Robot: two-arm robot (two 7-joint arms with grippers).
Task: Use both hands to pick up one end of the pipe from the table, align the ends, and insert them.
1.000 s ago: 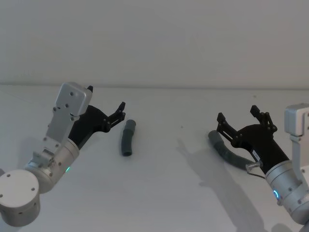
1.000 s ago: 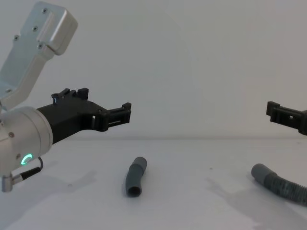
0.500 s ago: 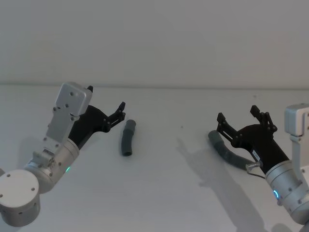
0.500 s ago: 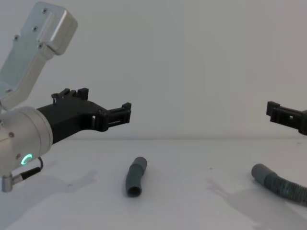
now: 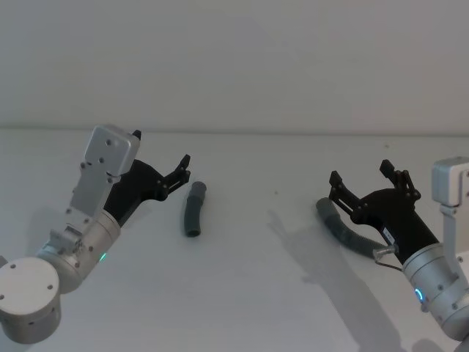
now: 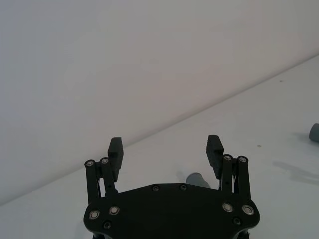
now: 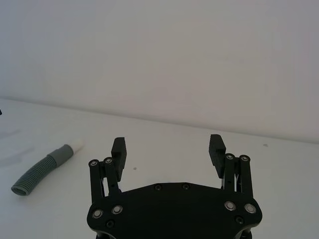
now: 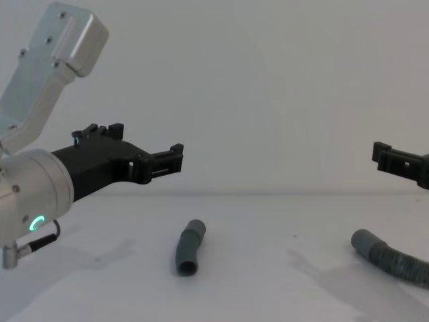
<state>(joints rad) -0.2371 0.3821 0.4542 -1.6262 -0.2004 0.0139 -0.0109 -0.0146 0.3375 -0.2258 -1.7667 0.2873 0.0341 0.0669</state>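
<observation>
A short dark grey pipe piece [image 5: 193, 210] lies on the white table [image 5: 249, 293] left of centre, its open mouth [image 8: 187, 267] facing me. My left gripper [image 5: 179, 170] hovers open just to its left, above the table, with nothing between its fingers; the left wrist view shows this gripper [image 6: 165, 144] above the piece's cuff [image 6: 197, 178]. At the right lies the ribbed pipe [image 5: 338, 228] with a smooth cuff end [image 8: 365, 241]. My right gripper [image 5: 359, 174] hangs open over it, not touching. In the right wrist view the open right gripper [image 7: 167, 143] is well apart from the ribbed pipe [image 7: 41, 170].
A plain pale wall rises behind the table's far edge [image 5: 264, 133]. A bare stretch of table [image 5: 264, 220] lies between the two pipe pieces.
</observation>
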